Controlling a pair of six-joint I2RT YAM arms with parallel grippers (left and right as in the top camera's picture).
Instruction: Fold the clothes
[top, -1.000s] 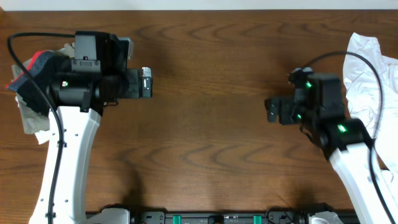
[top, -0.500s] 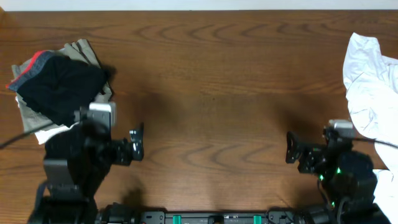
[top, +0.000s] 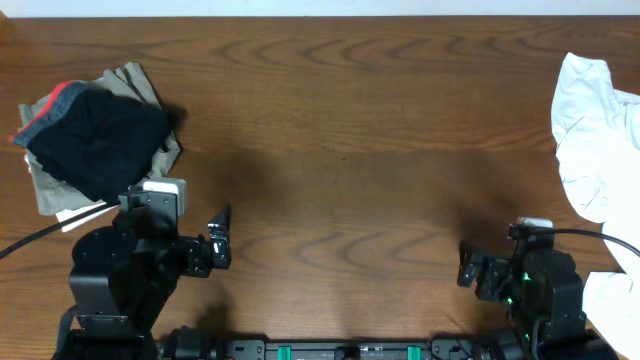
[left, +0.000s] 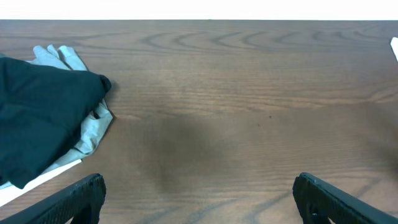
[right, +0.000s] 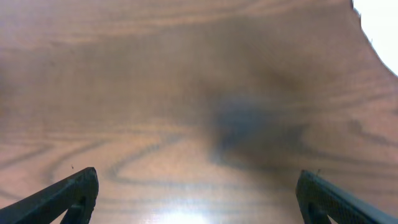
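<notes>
The clothes (top: 95, 140), black leggings with a grey waistband edged in red, lie bunched and folded at the table's far left, on top of khaki fabric (top: 135, 80). In the left wrist view the black leggings (left: 43, 124) fill the left edge. My left gripper (top: 220, 238) hovers near the front edge, right of and below that pile, open and empty (left: 199, 199). My right gripper (top: 466, 262) hangs near the front right, open, with only bare wood between its fingers (right: 199, 196).
A crumpled white shirt (top: 600, 130) lies along the right edge, and its corner shows in the right wrist view (right: 379, 25). Khaki and white pieces (left: 93, 127) stick out from under the leggings. Brown wooden table (top: 340, 130) spans the view.
Both arms have pulled back from mid-table toward the front edge. The left arm no longer covers the pile at the left. Both grippers stayed open.
</notes>
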